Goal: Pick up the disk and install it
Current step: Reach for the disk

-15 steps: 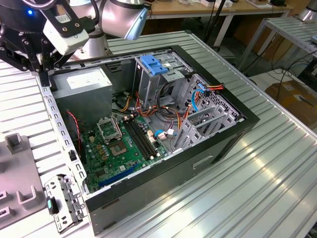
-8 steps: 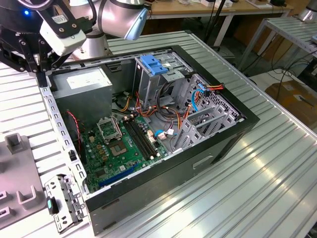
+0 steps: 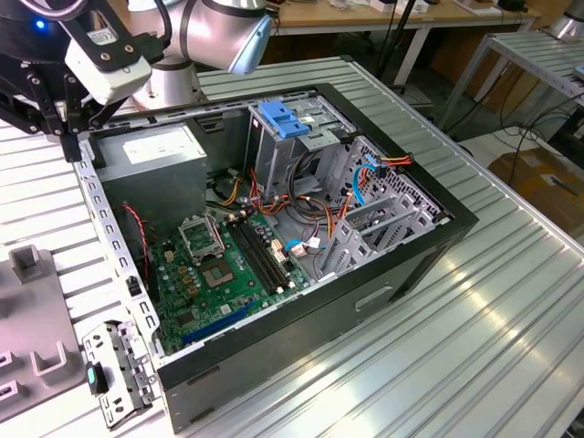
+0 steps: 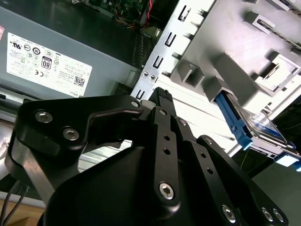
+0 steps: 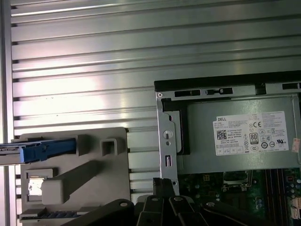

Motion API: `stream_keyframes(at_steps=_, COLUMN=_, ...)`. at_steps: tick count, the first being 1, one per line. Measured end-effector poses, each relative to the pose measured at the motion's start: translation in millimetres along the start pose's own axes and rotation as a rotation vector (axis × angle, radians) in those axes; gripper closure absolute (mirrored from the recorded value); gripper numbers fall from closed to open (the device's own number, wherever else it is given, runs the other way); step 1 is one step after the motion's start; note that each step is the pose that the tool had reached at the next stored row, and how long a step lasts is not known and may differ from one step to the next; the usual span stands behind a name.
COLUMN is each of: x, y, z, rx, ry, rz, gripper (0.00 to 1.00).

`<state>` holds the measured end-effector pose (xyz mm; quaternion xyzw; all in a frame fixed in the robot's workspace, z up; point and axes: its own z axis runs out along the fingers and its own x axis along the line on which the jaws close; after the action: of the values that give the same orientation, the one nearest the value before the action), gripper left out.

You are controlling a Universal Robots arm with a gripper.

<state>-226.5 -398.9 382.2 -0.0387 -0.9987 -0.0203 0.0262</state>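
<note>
Gripper is held closed, empty, beside the case rim. For pickup it should be opened wide and squared across the disk in the grey holder.

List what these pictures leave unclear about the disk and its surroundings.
Disk, second wrist view: seen at a shallow angle; its far end runs off the picture's edge.
Disk, first wrist view: mostly cut off by the edge; a blue rail shows.
Grey holder, exterior view: cut off by the view's left edge.
Power supply, second wrist view: partly hidden behind the gripper.
</note>
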Motion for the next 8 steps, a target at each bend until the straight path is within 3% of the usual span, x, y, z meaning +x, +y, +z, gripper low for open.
stream_keyframes(at_steps=8, x=5.3, y=-0.4, z=0.8, rx=0.0002, ry=0.0028, rz=0.000, gripper=0.89)
